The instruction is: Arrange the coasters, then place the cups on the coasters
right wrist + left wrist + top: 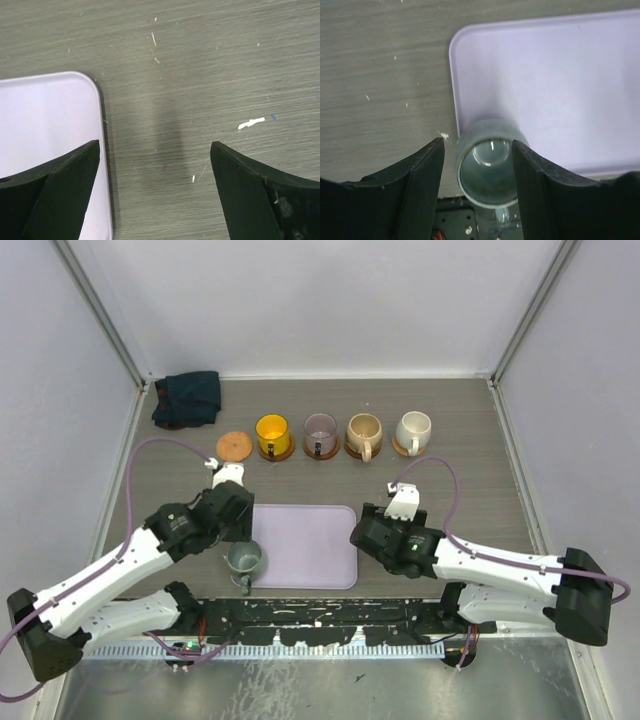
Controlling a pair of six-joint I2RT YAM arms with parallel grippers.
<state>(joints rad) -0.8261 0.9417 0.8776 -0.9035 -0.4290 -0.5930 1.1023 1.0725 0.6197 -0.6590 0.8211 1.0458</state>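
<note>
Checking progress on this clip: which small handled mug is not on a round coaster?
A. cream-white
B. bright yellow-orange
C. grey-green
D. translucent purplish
C: the grey-green mug sits at the near left corner of the lilac rectangular tray, and the flat orange-tan coaster at the row's left end is bare.

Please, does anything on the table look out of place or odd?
Yes. The grey-green cup stands alone at the near left corner of the lilac tray, below the fingers of the left pincer, while the orange-tan coaster at the left end of the far row is bare. Nothing looks spilled or broken.
</note>
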